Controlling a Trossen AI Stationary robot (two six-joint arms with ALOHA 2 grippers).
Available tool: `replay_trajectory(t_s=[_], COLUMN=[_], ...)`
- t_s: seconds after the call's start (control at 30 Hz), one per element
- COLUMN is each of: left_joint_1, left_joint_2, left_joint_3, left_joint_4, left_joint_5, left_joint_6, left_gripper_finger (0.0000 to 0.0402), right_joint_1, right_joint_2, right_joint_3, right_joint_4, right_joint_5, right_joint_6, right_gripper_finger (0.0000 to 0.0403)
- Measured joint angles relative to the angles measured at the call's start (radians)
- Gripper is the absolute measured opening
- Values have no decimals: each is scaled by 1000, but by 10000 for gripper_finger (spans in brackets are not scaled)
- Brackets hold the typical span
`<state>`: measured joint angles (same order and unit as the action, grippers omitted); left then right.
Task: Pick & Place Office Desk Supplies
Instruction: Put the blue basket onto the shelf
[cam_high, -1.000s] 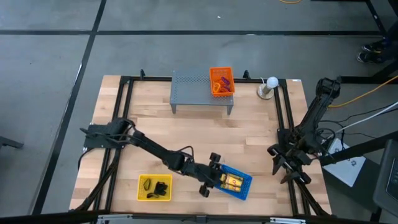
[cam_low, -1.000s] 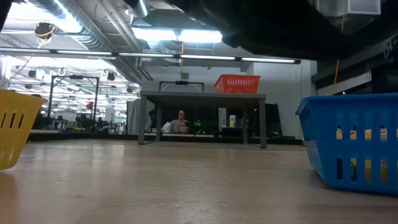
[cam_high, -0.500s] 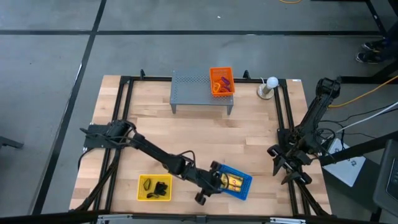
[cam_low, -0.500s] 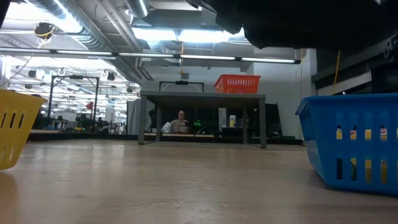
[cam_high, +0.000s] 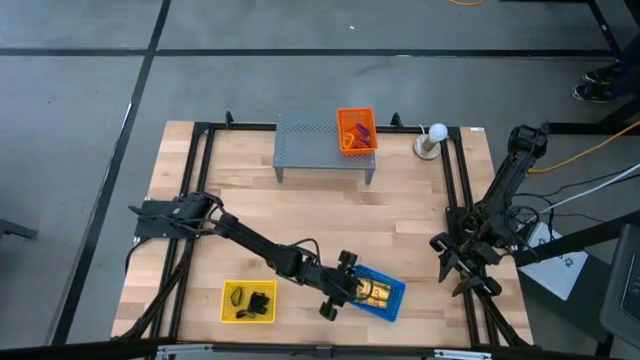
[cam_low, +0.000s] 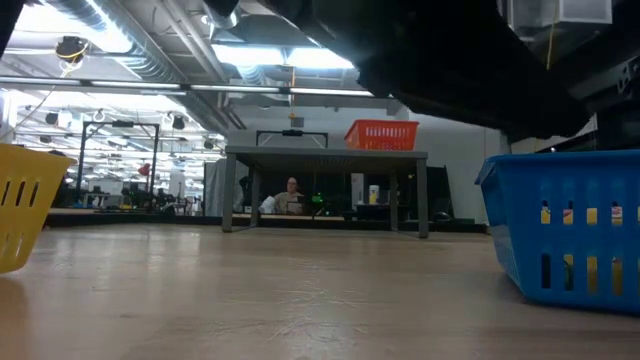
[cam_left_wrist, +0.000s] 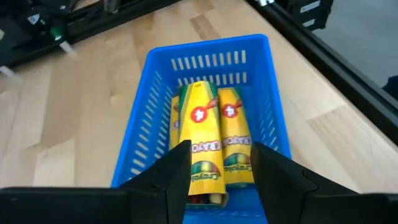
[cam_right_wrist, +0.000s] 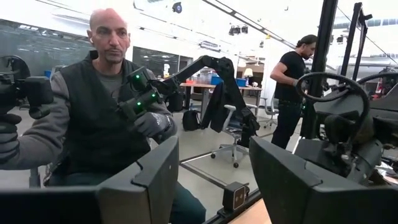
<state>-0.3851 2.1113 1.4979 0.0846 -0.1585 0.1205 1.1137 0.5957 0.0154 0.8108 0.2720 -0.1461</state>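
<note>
The yellow packets (cam_left_wrist: 211, 140) are lying side by side in the blue basket (cam_left_wrist: 152, 65), long sides running along it. The left gripper (cam_left_wrist: 214, 171) is hanging open just over them. The right gripper (cam_right_wrist: 211, 180) is waiting open, far from the basket.

Three packets (cam_left_wrist: 211, 140) lie inside a basket (cam_left_wrist: 155, 74).

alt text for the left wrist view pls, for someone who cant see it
Seen from the left arm's wrist, the open left gripper hangs over a blue plastic basket holding three yellow crayon boxes lying side by side. The basket sits on a light wooden table, with black frame rails crossing the far corners.
</note>
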Motion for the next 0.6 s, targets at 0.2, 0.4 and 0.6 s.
replay_trajectory(t_s=[0.2,0.4,0.6], left_joint_1=[1,1,-20], left_joint_2=[0,-1,-1], left_joint_3=[11,11,46], left_joint_4=[-10,-32,-51], left_joint_5=[-18,-108,-22], left_joint_6=[-24,-91,22], left_gripper_finger=[161,161,161], right_joint_1=[0,0,0], right_joint_2=[0,0,0], right_joint_3=[1,1,1], right_joint_4=[-5,-6,-15], right_joint_5=[0,0,-1], right_joint_6=[0,5,5], right_gripper_finger=[197,197,197])
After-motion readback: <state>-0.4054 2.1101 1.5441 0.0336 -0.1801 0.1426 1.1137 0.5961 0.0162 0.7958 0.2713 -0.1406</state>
